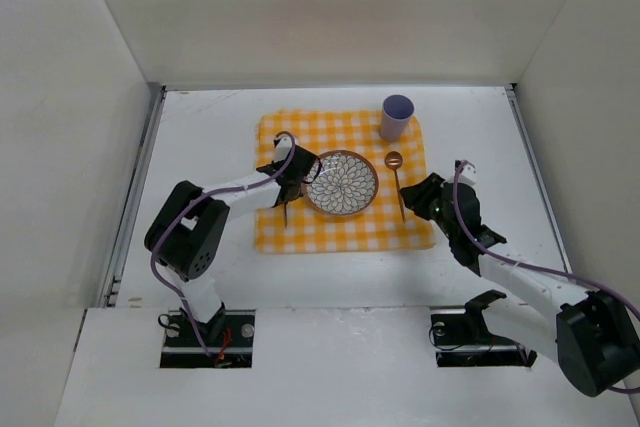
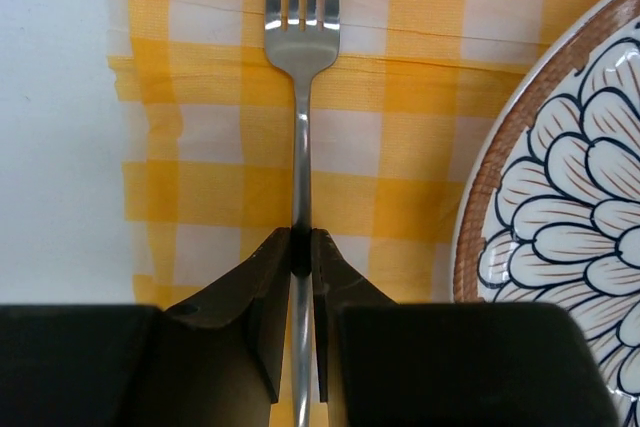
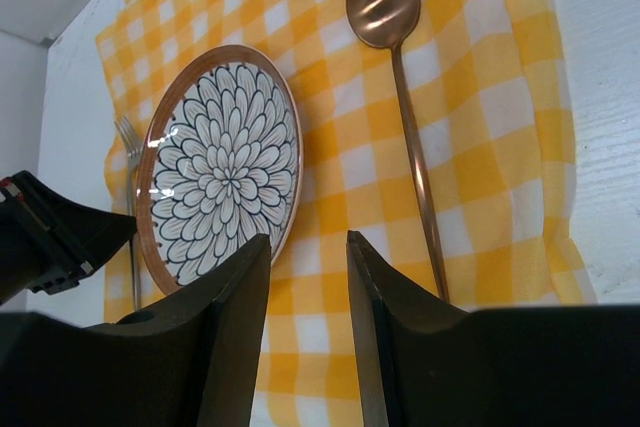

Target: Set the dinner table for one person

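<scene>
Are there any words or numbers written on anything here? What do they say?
None: no words, numbers or signs show anywhere.
The plate has only a flower pattern.
The cloth has only yellow and white checks.
The cup, spoon and fork are plain.

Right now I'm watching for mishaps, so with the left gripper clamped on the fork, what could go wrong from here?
The left gripper pinches the fork close beside the plate; a sideways drift might knock the rim. Pulling away while shut could drag the fork and bunch the checked cloth, already wrinkled at its edge. The right gripper, open near the spoon, might nudge it if it moves low.
</scene>
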Controlling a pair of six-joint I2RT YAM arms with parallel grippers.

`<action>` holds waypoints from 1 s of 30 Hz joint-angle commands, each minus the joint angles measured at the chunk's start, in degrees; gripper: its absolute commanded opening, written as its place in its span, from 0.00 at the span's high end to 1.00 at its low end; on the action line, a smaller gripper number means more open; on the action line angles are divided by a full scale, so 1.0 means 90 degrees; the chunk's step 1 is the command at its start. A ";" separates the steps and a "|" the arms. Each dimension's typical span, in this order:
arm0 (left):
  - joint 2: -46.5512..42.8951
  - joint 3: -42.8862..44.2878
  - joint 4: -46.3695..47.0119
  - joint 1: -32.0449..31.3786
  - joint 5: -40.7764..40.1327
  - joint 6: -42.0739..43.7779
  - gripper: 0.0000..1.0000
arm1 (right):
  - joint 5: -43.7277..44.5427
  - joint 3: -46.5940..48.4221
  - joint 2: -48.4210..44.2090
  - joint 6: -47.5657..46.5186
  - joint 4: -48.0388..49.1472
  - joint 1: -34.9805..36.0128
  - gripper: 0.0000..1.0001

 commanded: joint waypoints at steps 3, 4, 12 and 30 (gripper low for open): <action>0.0052 0.0179 -0.0062 0.0030 0.0146 0.0081 0.89 | 0.0109 0.0202 -0.0036 -0.0092 0.0330 0.0055 0.55; 0.0052 0.0170 -0.0063 0.0030 0.0137 0.0081 0.87 | 0.0070 0.0202 -0.0026 -0.0083 0.0330 0.0055 0.54; -0.0864 -0.0142 0.0083 0.0001 0.0156 -0.0153 0.63 | 0.0148 0.0173 -0.0123 -0.0092 0.0330 0.0035 0.49; -0.4965 -0.3032 0.0885 0.1688 0.0527 -0.1667 0.44 | 0.1591 -0.0266 -0.0913 0.0113 0.0242 -0.0209 0.38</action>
